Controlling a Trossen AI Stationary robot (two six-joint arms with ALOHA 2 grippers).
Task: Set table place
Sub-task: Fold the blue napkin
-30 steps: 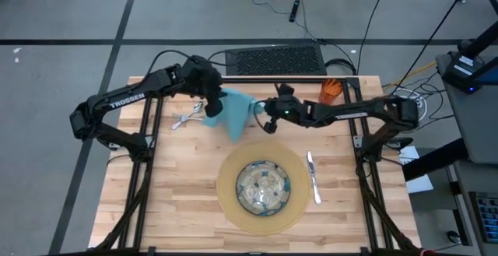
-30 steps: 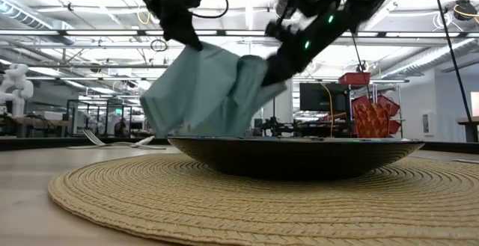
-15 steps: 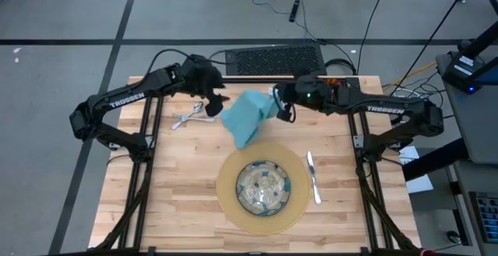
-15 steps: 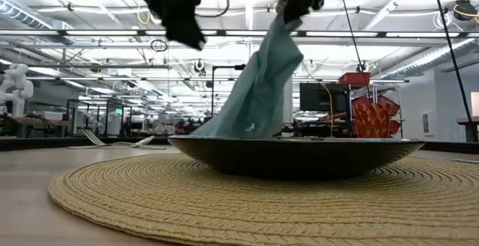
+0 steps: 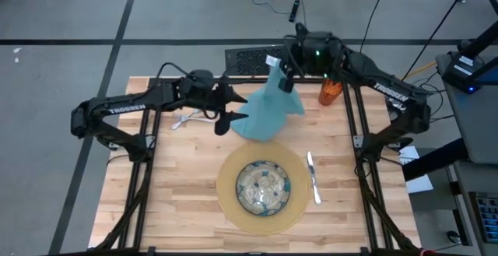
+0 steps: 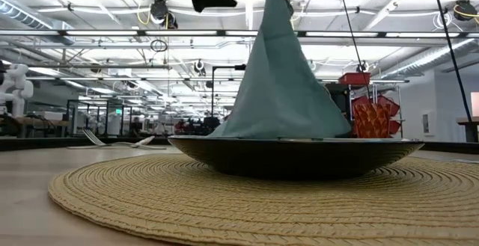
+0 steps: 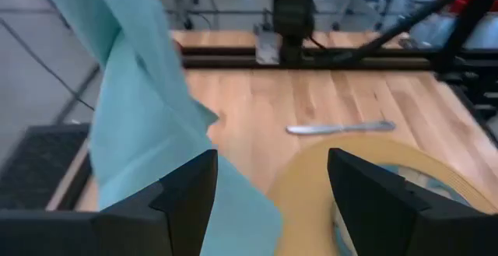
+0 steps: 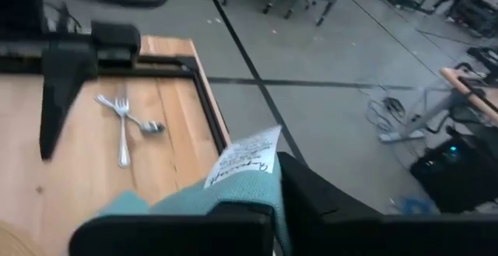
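Observation:
A teal napkin (image 5: 267, 110) hangs in a long cone (image 6: 281, 81) from my right gripper (image 5: 285, 74), which is shut on its top, high over the table's far side. My left gripper (image 5: 230, 112) stands open at the napkin's left edge, and the cloth (image 7: 132, 100) passes one finger. The patterned glass bowl (image 5: 264, 187) sits in the middle of the round tan mat (image 5: 230, 201). On the table lie a knife (image 5: 313, 177) right of the mat, and a fork (image 8: 123, 135) and spoon (image 8: 146, 124) at the far left. An orange cup (image 5: 331, 92) stands at the far right. My right gripper pinches the napkin's top end (image 8: 233, 184), beside its white label (image 8: 243, 158), between its two fingers. The cloth hangs slack below the fingers and widens downward. The bowl hides its lower edge in the low view, so I cannot tell whether it touches the table.
Black frame rails (image 5: 354, 131) run along both sides of the table. A black keyboard-like mat (image 5: 245, 57) lies past the far edge. Bare wood (image 5: 179, 178) lies left of the mat.
My left gripper has opened, let go of the napkin and swung a little toward the table's right. My right gripper has risen and gone toward the far edge with the napkin. The cloth, earlier stretched between both grippers, now hangs from the right one alone.

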